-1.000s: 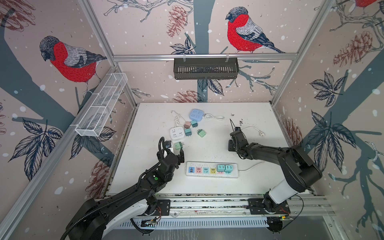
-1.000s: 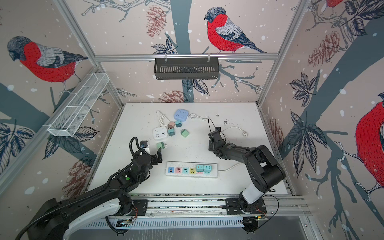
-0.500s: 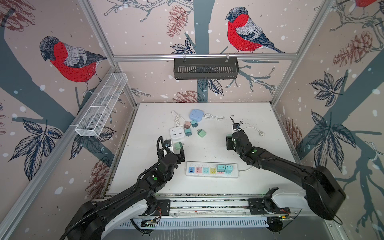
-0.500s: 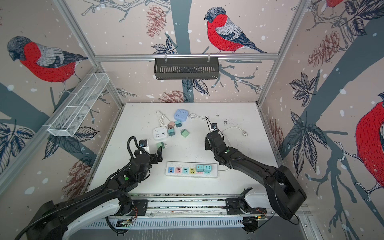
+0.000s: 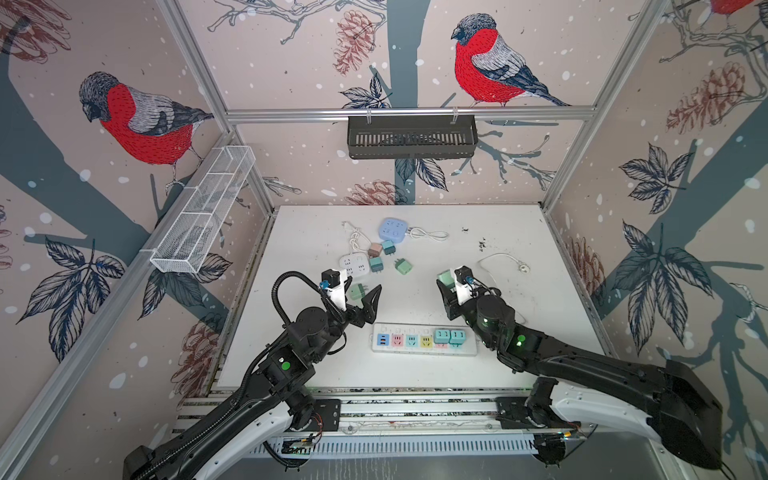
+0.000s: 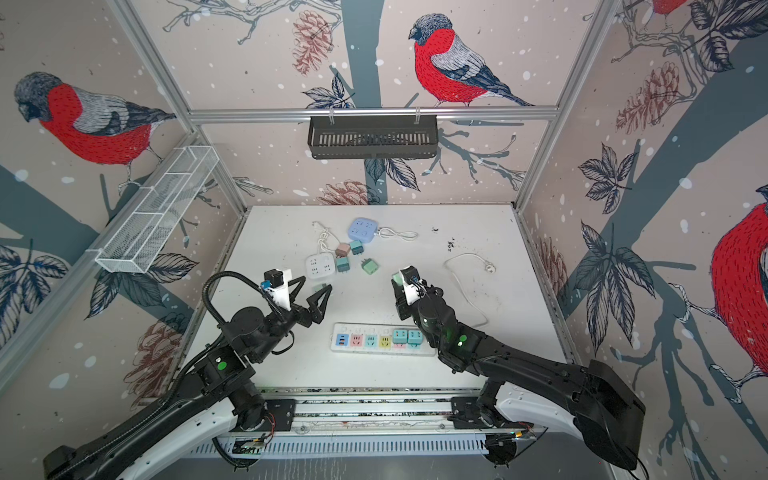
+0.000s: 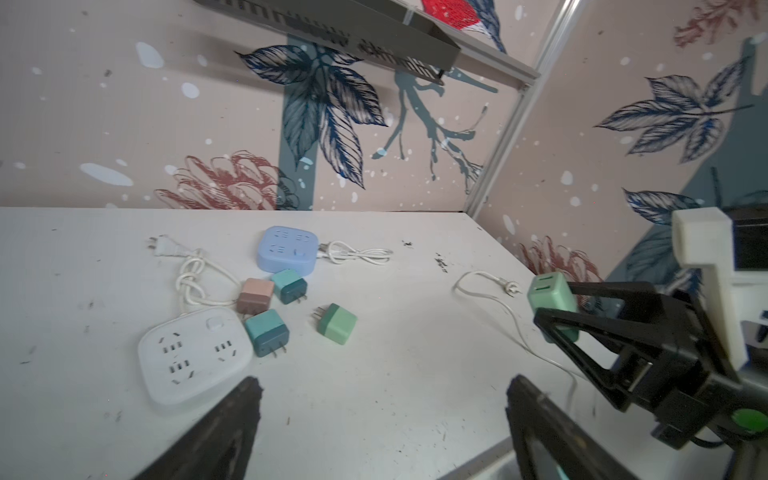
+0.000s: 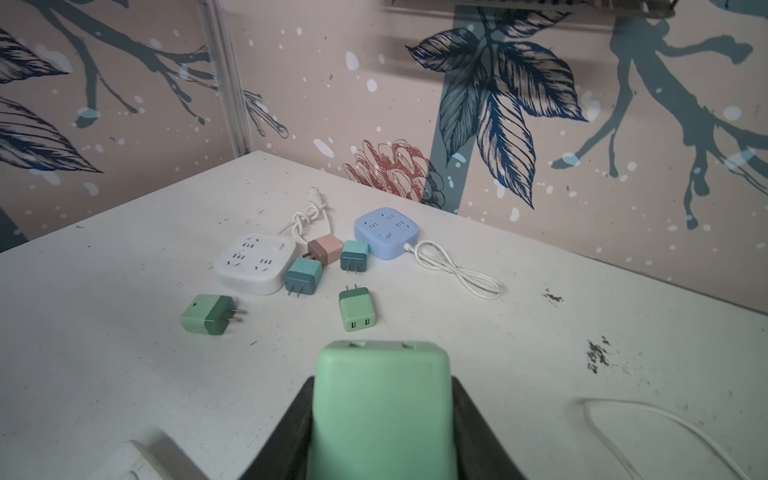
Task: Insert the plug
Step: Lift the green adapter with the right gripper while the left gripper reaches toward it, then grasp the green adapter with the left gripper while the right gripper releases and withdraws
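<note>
Across the white surface, the biggest change over the last second is the right arm. It has unfolded and risen, carrying its load from the 3 o'clock side a little inward toward the centre. The multicoloured power strip lies at 6 o'clock. Its two right-hand sockets are already filled by teal plugs, and the coloured sockets to their left are free. This suggests the carry is under way, with handing the plug over to the left gripper as the next step.

The left gripper has also risen. Its jaws stand wide apart, grasping nothing, near a loose green plug just on the 9 o'clock side of centre. The right gripper is clamped on the mint-green plug, held off the surface at about 12 o'clock from the strip's filled end.

That plug is a rounded, matte cube with two USB slots on the end facing away from the wrist. Its prongs are hidden.
</note>
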You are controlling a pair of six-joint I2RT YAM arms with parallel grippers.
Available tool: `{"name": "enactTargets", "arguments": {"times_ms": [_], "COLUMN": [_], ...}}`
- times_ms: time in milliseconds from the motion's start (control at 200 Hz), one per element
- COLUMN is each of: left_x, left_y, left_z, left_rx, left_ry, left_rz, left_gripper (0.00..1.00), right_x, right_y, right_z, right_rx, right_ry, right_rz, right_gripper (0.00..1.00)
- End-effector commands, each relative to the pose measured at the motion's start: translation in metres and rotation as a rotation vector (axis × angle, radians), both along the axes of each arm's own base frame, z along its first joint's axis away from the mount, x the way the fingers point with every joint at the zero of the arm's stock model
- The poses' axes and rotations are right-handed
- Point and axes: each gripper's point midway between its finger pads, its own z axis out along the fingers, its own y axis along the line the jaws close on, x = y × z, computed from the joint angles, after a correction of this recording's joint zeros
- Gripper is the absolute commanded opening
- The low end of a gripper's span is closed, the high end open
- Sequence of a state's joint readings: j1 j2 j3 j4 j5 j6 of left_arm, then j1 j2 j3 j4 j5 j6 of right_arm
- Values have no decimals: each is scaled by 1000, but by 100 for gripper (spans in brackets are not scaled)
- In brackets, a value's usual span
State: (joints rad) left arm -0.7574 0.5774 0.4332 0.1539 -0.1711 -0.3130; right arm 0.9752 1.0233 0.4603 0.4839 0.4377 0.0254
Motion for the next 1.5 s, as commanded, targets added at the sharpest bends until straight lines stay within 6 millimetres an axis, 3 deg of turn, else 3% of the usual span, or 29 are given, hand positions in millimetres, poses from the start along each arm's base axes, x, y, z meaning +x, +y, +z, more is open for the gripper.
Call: {"name": "enactTargets", "arguments": {"times_ms": [0,255,495,896,1306,1496], "left_x": [-20,-39,-48,-71,-60,-65], "left_y": [-27,-61,-76,-108,-119,-125], "left_z": [21,23,24,22,11,8], "left_rx": [-26,-3,-9,32,73,83], "left_ry": [-46,-23,-2,11,43,64], "left_rz": [-193,-415,-514,-635,-621,-663], "left_gripper": [89,85,80,77,68,45], "right_x": [-15,-59,-88,-92,-100,-100], "right_y": [10,26,35,44,64,65], "right_z": [31,41,43,45,43,44], "right_rx": [-5,-68,-137,-219,-285,-277], "right_ry": [-181,-395,-551,-631,-673,-680], "right_rz": [57,227,338,360,375,370], "right_gripper": [20,12,9,7,5,5]}}
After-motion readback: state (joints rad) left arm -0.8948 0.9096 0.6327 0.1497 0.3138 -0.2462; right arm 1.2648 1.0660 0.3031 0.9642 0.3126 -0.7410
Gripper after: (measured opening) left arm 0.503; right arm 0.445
